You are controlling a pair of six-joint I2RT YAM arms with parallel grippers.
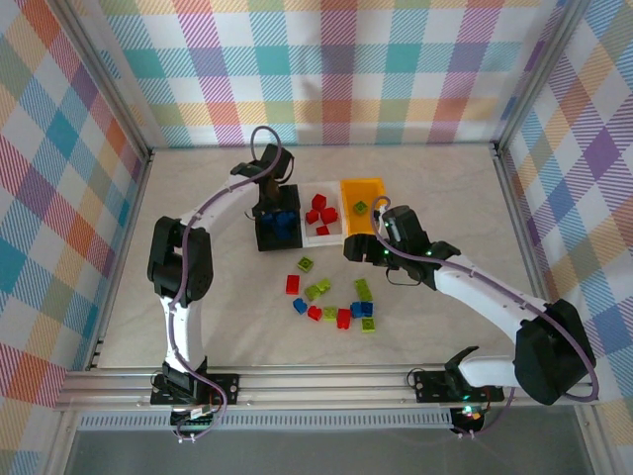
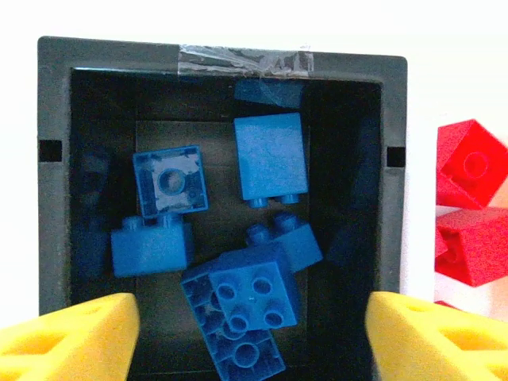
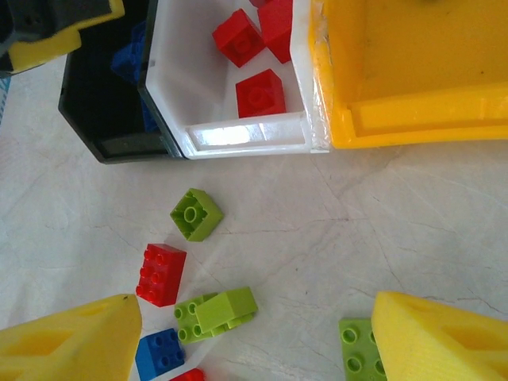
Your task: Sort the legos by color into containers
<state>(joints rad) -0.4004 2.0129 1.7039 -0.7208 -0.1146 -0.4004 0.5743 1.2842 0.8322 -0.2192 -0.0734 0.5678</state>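
The left pincer [image 2: 250,317] hangs over the black bin [image 2: 222,55], left of centre in the top view. Its yellow fingers [image 2: 71,333] stand wide apart and hold nothing. Several blue bricks [image 2: 270,155] lie inside this bin, some tilted and piled on each other.

Just right of it is the white bin [image 3: 246,135], with red bricks [image 3: 259,93] in it. The orange-yellow bin [image 3: 413,111] touches the white one at the right, and one lime brick [image 1: 360,208] lies in it.

The right pincer [image 3: 255,317] is above the counter [image 1: 445,188], just below the yellow bin in the top view. It is also wide open and empty.

The loose bricks [image 1: 331,297], red, blue and lime, are scattered on the counter at the lower centre, below the bins.
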